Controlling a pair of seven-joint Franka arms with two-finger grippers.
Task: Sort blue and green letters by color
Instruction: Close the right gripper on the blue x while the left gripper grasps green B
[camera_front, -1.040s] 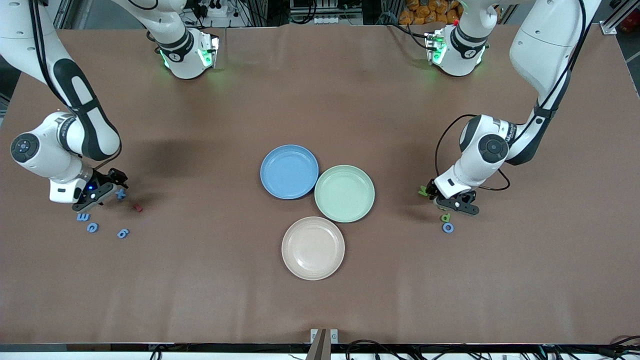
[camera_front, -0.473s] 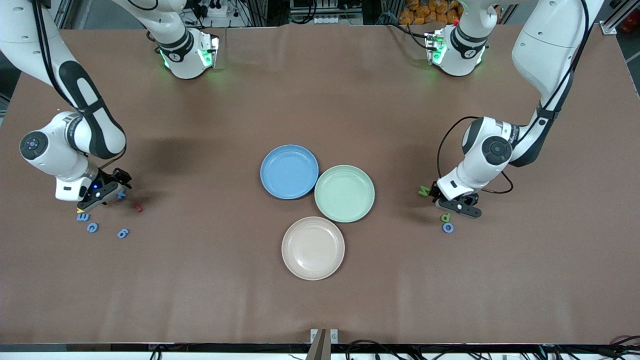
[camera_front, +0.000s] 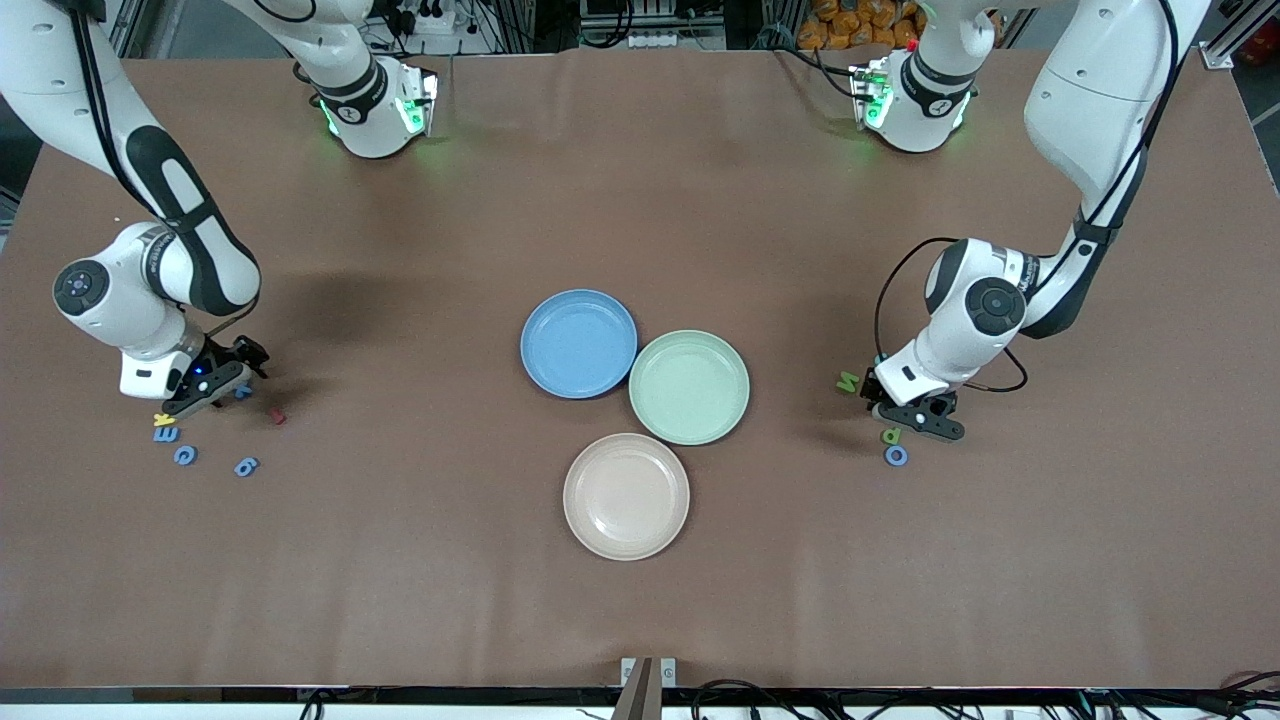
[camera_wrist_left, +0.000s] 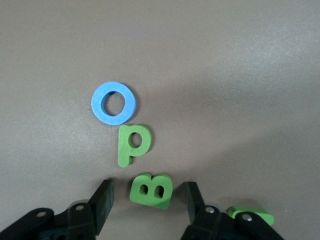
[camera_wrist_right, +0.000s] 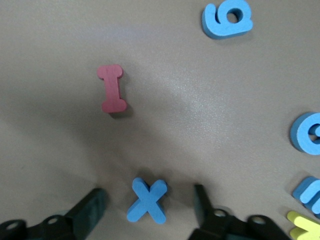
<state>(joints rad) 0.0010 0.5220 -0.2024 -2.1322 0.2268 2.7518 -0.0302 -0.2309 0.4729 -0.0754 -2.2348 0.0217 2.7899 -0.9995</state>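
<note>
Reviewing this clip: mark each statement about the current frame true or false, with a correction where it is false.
1. The left gripper has a green B between its open fingers. True.
2. The right gripper straddles a blue X. True.
3. The blue plate already holds a letter. False: the blue plate, green plate and beige plate hold nothing.
4. The dark red I lies on the green plate. False: it lies on the table near the right gripper.
5. A blue O lies beside a green p. True.
</note>
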